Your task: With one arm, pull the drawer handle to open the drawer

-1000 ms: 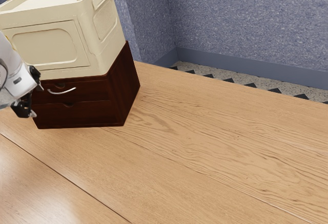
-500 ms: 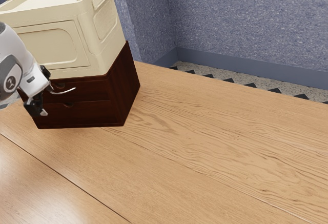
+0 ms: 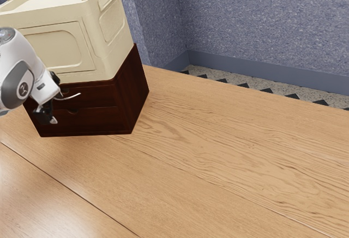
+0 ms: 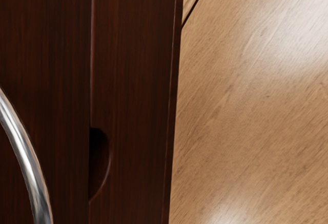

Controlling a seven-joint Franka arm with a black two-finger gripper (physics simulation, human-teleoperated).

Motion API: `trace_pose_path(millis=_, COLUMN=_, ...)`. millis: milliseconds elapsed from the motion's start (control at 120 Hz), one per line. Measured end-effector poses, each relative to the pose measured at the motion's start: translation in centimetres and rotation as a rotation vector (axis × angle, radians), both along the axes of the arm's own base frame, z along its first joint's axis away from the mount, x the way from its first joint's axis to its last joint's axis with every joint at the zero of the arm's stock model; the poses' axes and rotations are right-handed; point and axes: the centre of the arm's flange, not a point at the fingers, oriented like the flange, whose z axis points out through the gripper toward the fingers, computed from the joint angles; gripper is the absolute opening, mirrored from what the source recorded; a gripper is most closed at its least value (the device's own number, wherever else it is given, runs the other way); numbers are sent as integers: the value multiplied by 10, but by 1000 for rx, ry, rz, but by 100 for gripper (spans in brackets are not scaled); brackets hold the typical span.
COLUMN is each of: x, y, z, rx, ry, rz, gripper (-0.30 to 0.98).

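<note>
In the exterior view my gripper (image 3: 56, 107) stands open before the dark wooden cabinet (image 3: 98, 119), one finger by the left end of the silver handle (image 3: 72, 97), the other lower, near the bottom drawer. The curved handle is on the upper drawer (image 3: 98, 97), which sits flush in the cabinet. Whether the upper finger touches the handle, I cannot tell. From the wrist camera, part of the handle (image 4: 32, 168) arcs close under my hand, beside the cabinet's dark front (image 4: 136, 80) and the half-round notch (image 4: 99, 162) of the lower drawer.
A cream crate (image 3: 49, 47) with raised handles rests on top of the cabinet. The wooden table (image 3: 207, 156) stretches in front and toward the exterior view's right. Behind it is a blue wall (image 3: 262, 25).
My hand has moved toward the exterior view's right, closer to the cabinet front and handle, with the fingers still apart. The cabinet, drawers and crate have not moved.
</note>
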Motion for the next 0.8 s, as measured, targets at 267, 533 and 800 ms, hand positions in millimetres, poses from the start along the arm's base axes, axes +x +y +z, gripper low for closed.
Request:
trace_pose_path(millis=267, x=8, y=-2, z=-9, rx=-6, ry=1, rz=-12, gripper=68)
trace_pose_path(millis=533, x=7, y=-8, z=-13, rx=-18, ry=-2, rz=-31, gripper=69)
trace_pose_path(millis=800, x=-9, y=-11, z=-14, rx=-58, ry=-14, rz=-43, gripper=69)
